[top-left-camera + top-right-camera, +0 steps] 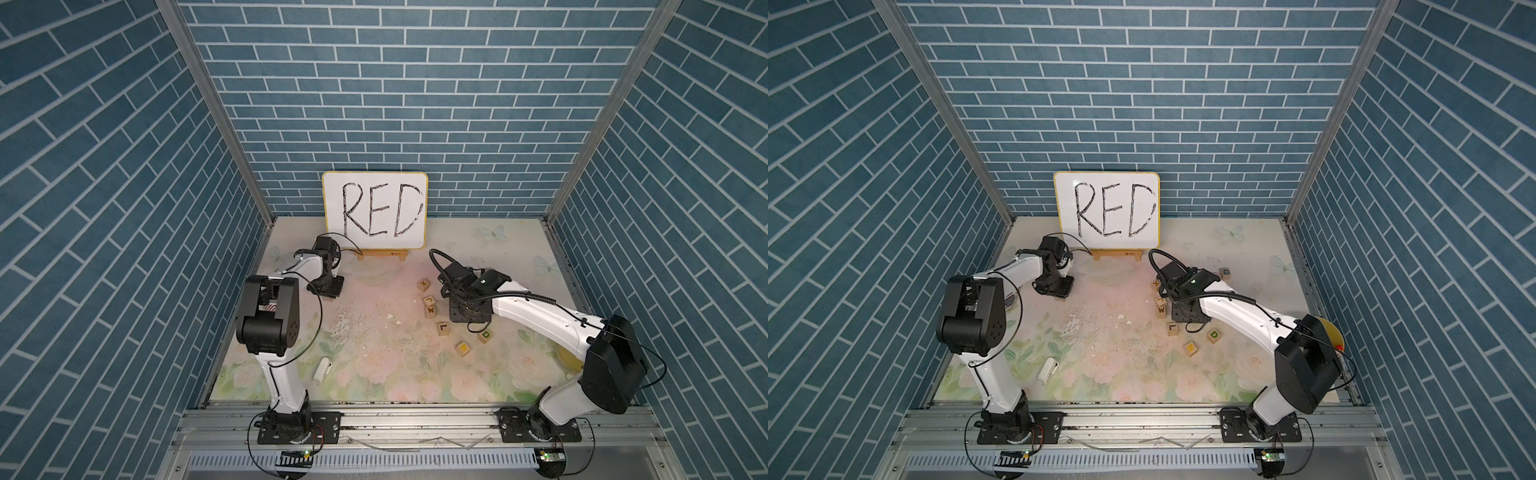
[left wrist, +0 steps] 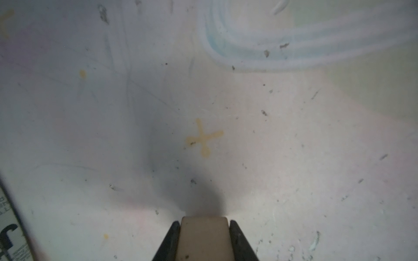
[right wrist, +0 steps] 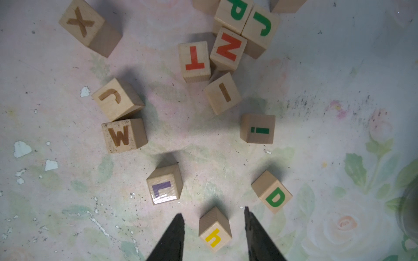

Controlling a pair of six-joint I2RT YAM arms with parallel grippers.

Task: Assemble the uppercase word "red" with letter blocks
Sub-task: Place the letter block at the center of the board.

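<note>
- While letter-gathering seems underway, a top view shows the D block (image 1: 485,334) beside the right gripper (image 1: 468,320).
- Left wrist: left gripper (image 2: 204,222) clamps a wood block (image 2: 204,241), letter hidden.
- Right wrist: jaws parted over the yellow-lettered cube (image 3: 214,230); next, likely a shift toward D.

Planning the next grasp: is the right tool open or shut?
Open: the right tool has its fingers apart, either side of the yellow-lettered cube, a gap showing to each.

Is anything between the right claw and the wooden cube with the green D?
The light-wood cube with a yellow letter shows between the right gripper's open jaws in the wrist view; the green-D wooden cube lies apart, outside one finger.
</note>
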